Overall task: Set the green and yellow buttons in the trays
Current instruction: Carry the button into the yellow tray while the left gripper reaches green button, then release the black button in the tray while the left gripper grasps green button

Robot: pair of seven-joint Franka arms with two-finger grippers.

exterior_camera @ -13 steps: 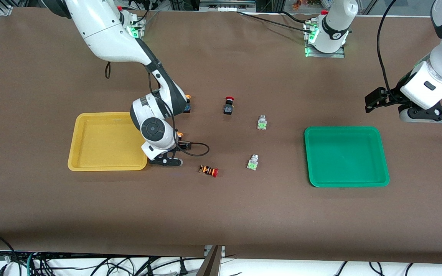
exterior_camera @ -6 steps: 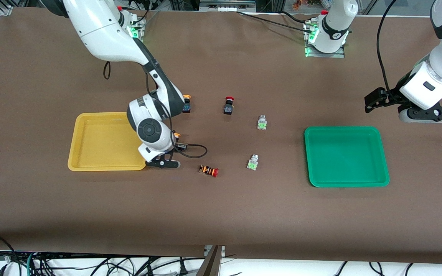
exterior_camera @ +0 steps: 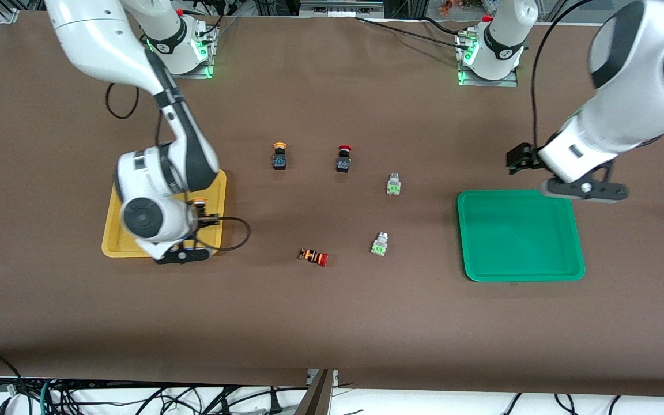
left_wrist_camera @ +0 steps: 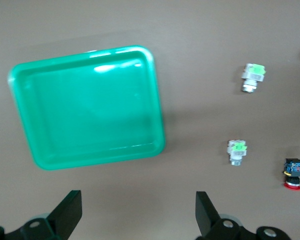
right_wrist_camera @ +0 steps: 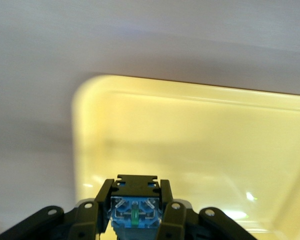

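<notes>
My right gripper (exterior_camera: 200, 217) is shut on a black-bodied button with a yellow-orange cap (exterior_camera: 198, 202) and holds it over the yellow tray (exterior_camera: 110, 244). In the right wrist view the button's blue underside (right_wrist_camera: 135, 207) sits between the fingers above the yellow tray (right_wrist_camera: 200, 130). A second yellow-capped button (exterior_camera: 279, 155) stands on the table. Two green-faced switches (exterior_camera: 393, 184) (exterior_camera: 379, 244) lie between the trays and also show in the left wrist view (left_wrist_camera: 252, 77) (left_wrist_camera: 237, 151). My left gripper (exterior_camera: 583, 189) (left_wrist_camera: 138, 220) is open and empty over the green tray's (exterior_camera: 519, 236) (left_wrist_camera: 85, 107) edge nearest the robots' bases.
A black button with a red cap (exterior_camera: 343, 158) (left_wrist_camera: 293, 173) stands beside the yellow-capped one. A red-capped button with an orange-striped body (exterior_camera: 314, 257) lies nearer the front camera. A black cable loops from the right wrist (exterior_camera: 240, 230).
My right arm has carried the yellow-capped button from the table beside the yellow tray to over the tray. My left arm has swung toward the green tray's edge.
</notes>
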